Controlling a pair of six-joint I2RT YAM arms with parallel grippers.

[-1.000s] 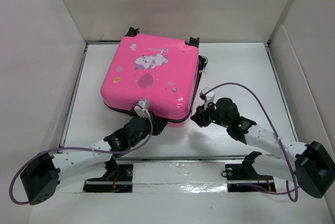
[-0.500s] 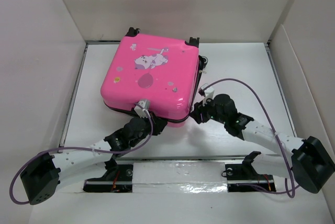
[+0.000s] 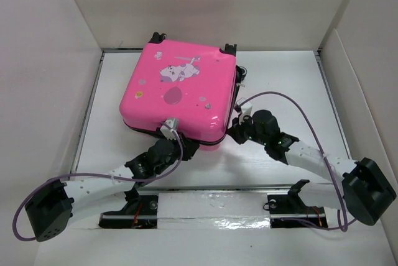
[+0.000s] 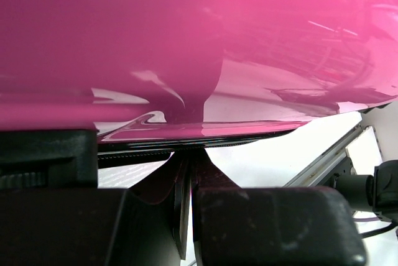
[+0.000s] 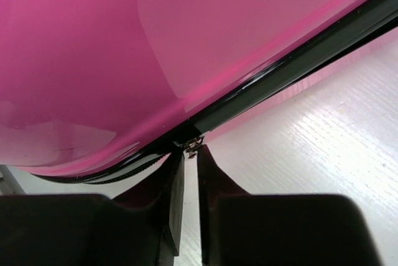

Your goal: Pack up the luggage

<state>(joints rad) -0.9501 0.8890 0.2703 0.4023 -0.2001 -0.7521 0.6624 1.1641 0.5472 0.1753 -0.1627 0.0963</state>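
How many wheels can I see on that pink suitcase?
2. The left wheel and the right wheel both stick out at the far edge of the suitcase. More may be hidden underneath.

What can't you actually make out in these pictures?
- Inside of the luggage: in every view, its pink shell hides it.
- Left tool tips: in the top view its own wrist covers them. The left wrist view is too dark to tell whether they hold anything.
- Right tool at the zipper pull: the right wrist view shows it too small to confirm a pinch.
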